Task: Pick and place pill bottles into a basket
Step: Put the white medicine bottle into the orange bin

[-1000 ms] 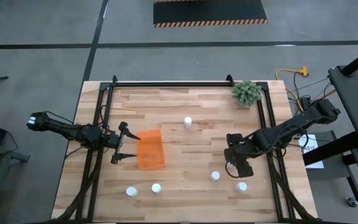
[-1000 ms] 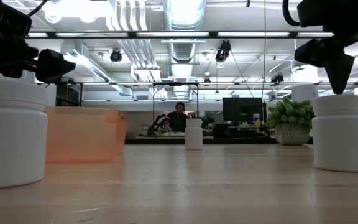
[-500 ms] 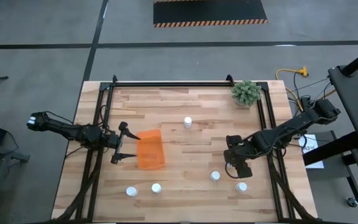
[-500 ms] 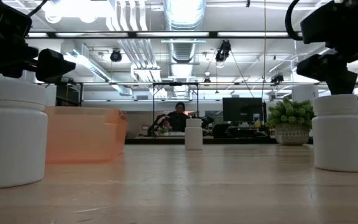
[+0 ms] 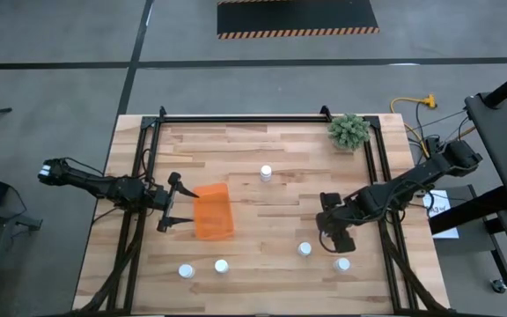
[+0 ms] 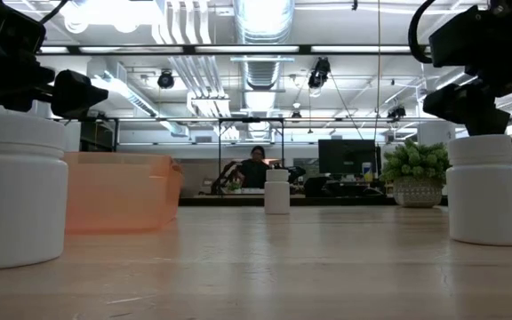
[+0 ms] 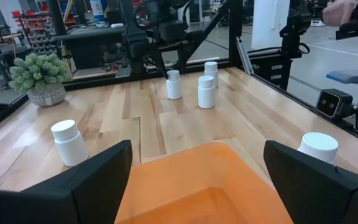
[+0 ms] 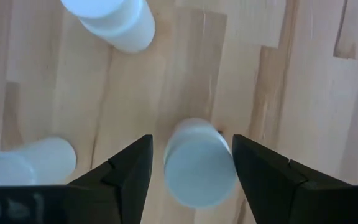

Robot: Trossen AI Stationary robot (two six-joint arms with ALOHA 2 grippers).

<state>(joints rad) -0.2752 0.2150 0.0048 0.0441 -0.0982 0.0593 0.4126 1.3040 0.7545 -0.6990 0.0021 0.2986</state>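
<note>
Presently, as observed from the floor:
Right gripper [image 5: 335, 243]: over the table's right front, fingers spread, straddling a bottle [image 8: 199, 164] from above; no contact seen, nothing grasped.
Near bottles: two stand by that gripper, one [image 5: 304, 249] just left of it, one [image 5: 342, 263] in front.
Left gripper [image 5: 167, 214]: at the basket's [image 5: 212, 211] left end, fingers released wide on either side of that end; not touching.
Basket: orange, left of centre, no bottle seen inside.
Other bottles: one [image 5: 266, 173] at centre rear; two [image 5: 186, 271] [image 5: 221, 266] at left front, side by side.
Plant [image 5: 349, 131]: right rear corner.
Table [image 5: 262, 228]: wooden.
</note>
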